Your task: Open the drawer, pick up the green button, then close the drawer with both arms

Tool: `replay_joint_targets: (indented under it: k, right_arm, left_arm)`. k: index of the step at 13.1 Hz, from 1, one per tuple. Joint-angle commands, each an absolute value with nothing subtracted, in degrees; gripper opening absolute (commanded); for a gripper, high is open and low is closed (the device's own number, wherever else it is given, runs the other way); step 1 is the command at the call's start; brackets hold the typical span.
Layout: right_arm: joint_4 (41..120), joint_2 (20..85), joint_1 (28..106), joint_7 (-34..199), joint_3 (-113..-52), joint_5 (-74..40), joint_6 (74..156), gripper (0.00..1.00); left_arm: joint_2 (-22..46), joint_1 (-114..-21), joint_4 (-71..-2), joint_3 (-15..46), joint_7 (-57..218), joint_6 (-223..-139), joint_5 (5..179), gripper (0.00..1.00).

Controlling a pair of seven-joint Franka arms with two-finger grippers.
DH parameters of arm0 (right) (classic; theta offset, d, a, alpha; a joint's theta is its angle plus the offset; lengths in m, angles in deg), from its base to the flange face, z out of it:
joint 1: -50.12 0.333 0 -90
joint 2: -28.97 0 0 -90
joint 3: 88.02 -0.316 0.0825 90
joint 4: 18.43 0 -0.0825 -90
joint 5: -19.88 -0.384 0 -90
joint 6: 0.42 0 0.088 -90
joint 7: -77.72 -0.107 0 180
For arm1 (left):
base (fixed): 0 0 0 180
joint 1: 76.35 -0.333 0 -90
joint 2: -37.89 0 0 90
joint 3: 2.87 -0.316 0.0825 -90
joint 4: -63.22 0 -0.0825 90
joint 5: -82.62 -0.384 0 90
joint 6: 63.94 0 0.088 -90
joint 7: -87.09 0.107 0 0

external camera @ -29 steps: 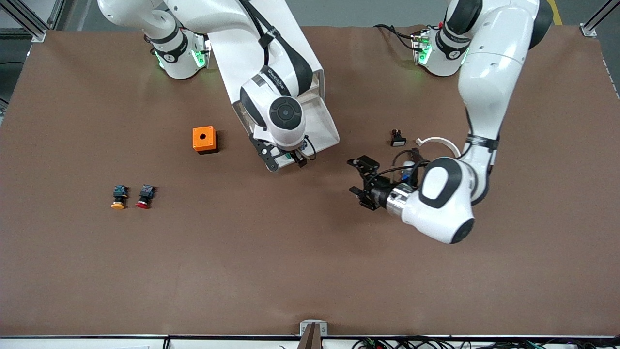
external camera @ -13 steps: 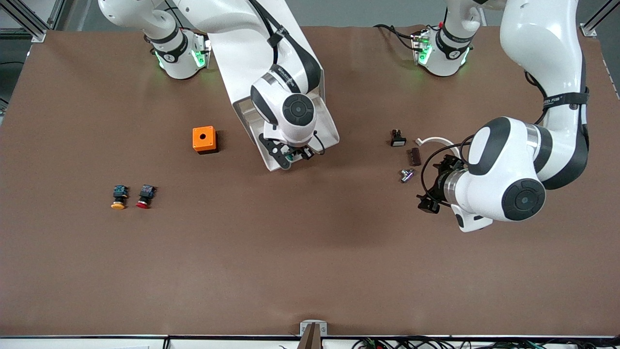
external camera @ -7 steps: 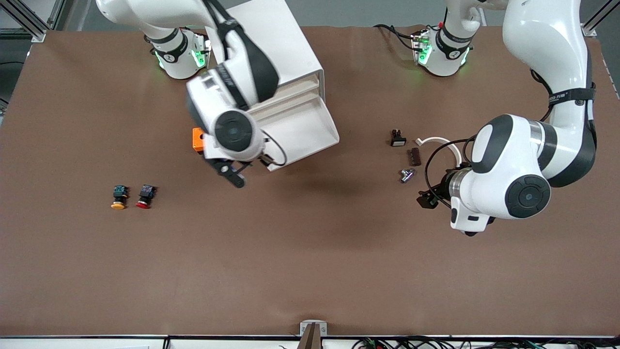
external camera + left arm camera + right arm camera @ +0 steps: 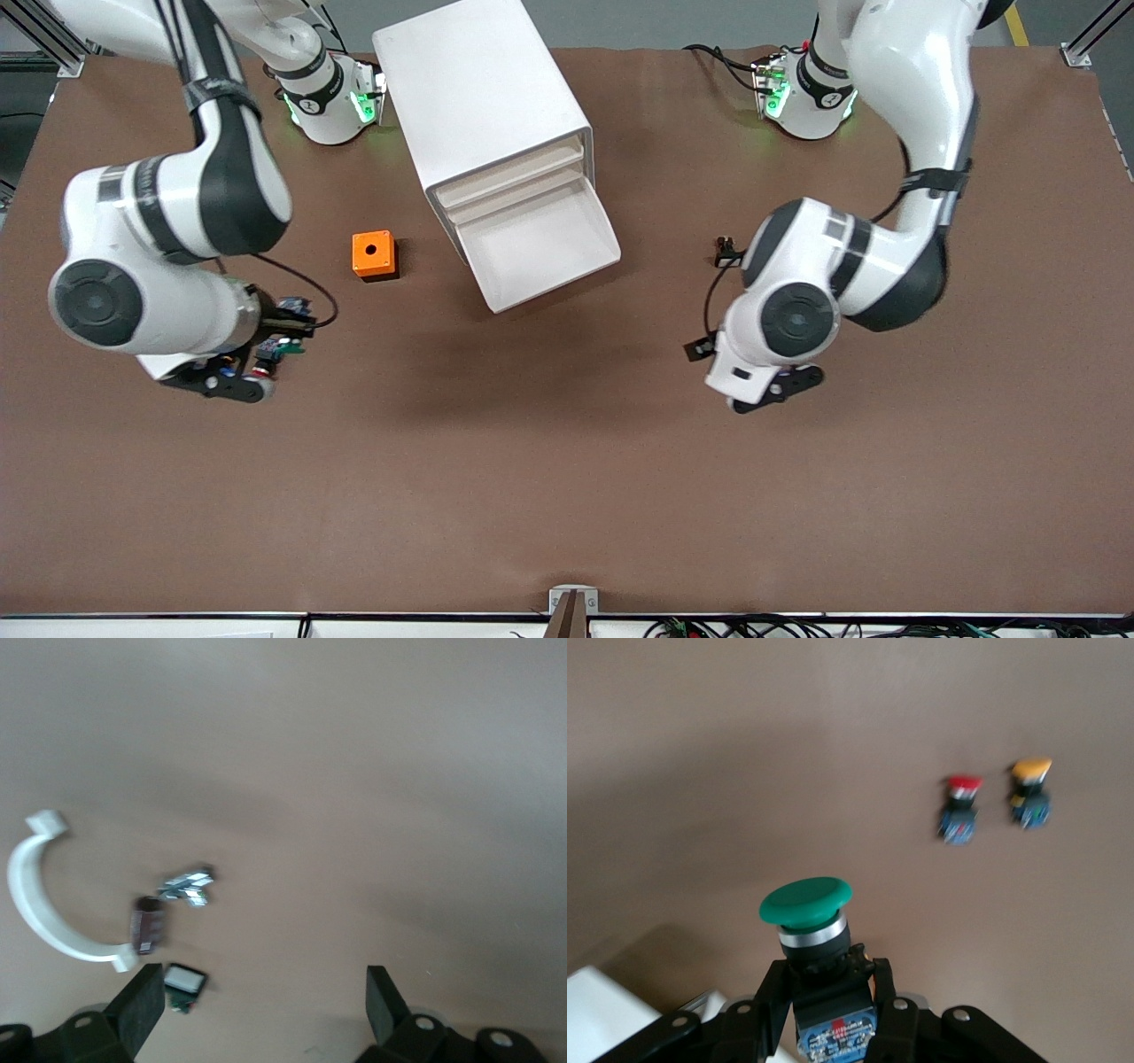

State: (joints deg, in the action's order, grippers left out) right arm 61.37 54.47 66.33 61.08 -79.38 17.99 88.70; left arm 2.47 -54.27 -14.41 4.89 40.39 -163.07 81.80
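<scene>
Looking down from the front camera, the white cabinet (image 4: 485, 106) stands between the two arm bases, and its drawer (image 4: 540, 246) is pulled out and looks empty. An orange box (image 4: 374, 255) sits beside it, toward the right arm's end of the table. The right gripper (image 4: 266, 354) hangs over that end of the table with something small and green at its tip. The left gripper (image 4: 771, 385) hangs over the table toward the left arm's end.

In the left wrist view, the left gripper's fingers (image 4: 140, 1010) are spread wide apart with nothing between them. Below lie a white curved clip (image 4: 35, 904), a small brown block (image 4: 148, 924) and a little metal piece (image 4: 186, 886).

In the right wrist view, the right gripper's fingers (image 4: 764, 1008) squeeze the button (image 4: 819, 970) by its dark body, green cap up. The red button (image 4: 959, 806) and the yellow button (image 4: 1031, 793) lie side by side on the table below.
</scene>
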Motion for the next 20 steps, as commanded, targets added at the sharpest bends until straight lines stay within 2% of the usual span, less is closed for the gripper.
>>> replay_joint_targets:
  k: [1, 5, 8, 16, 20]
  right_arm:
    - [71.27, 52.96, 63.14, 65.23, -80.64, 21.19, 99.21, 0.0]
    - [80.78, 53.58, 60.4, 65.15, -80.64, 21.28, 113.64, 0.0]
    - [82.82, 55.77, 60.4, 61.22, -80.55, 21.28, 118.14, 0.01]
    - [94.67, 56.83, 62.86, 51.97, -80.55, 21.37, 133.67, 0.05]
    - [95.3, 58.32, 63.12, 50.29, -80.29, 21.54, 135.02, 0.05]
  left_arm:
    - [0.64, -52.81, -17.55, 8.55, 39.98, -171.32, 80.51, 1.0]
    - [-1.48, -47.27, -20.0, 8.64, 39.37, -178.97, 81.12, 1.0]
    - [-1.66, -44.46, -24.22, 8.64, 36.82, -185.31, 83.94, 1.0]
    - [-2.71, -36.55, -25.37, 8.64, 27.87, -185.76, 88.07, 1.0]
    - [-2.27, -33.29, -27.12, 8.82, 26.01, -185.15, 92.53, 1.0]
